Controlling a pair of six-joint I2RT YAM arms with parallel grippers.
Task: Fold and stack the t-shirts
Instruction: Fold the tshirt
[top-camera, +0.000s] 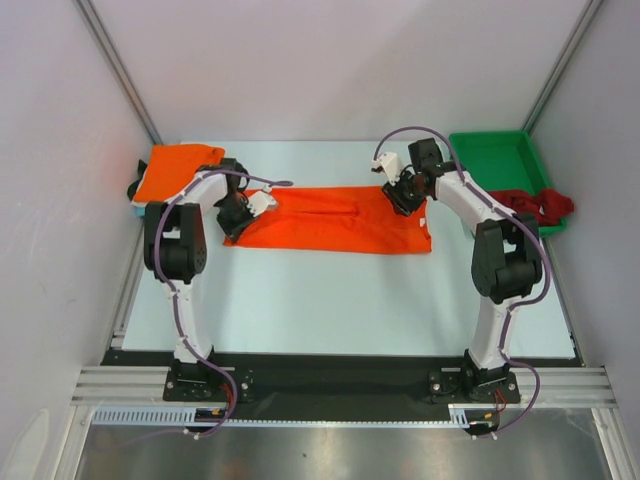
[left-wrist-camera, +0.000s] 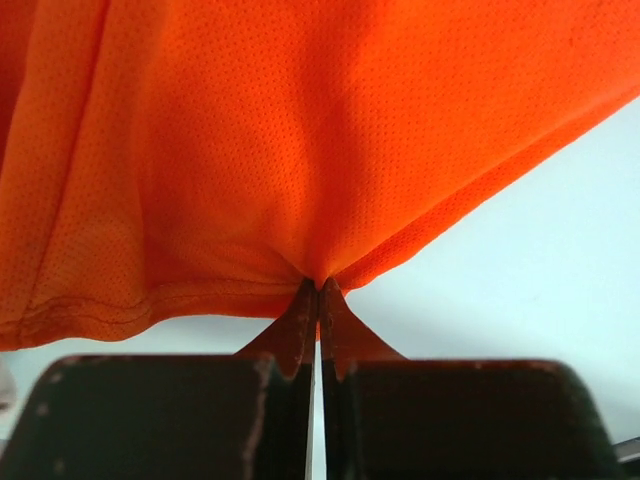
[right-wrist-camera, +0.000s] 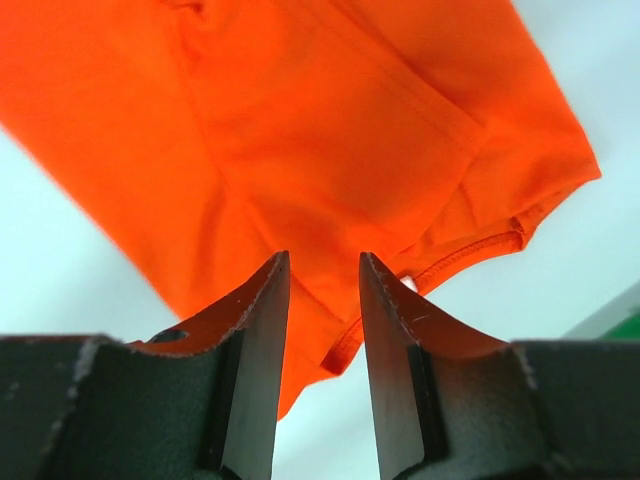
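While orange t-shirt (top-camera: 340, 220) lies stretched left-right, left jaws clamped on it, right jaws apart.

Long orange t-shirt (top-camera: 330, 220): flat strip lying crosswise, near the green tray (top-camera: 495, 160); the end away from the tray is mostly flat, pinched at its corner by the left jaws.
Folded orange t-shirt (top-camera: 178, 168): compact pile, well apart from the tray.
Dark red t-shirt (top-camera: 535, 205): crumpled, touching the tray's near edge.

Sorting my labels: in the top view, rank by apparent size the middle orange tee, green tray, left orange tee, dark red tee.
1. middle orange tee
2. green tray
3. left orange tee
4. dark red tee (partly hidden, so unsure)
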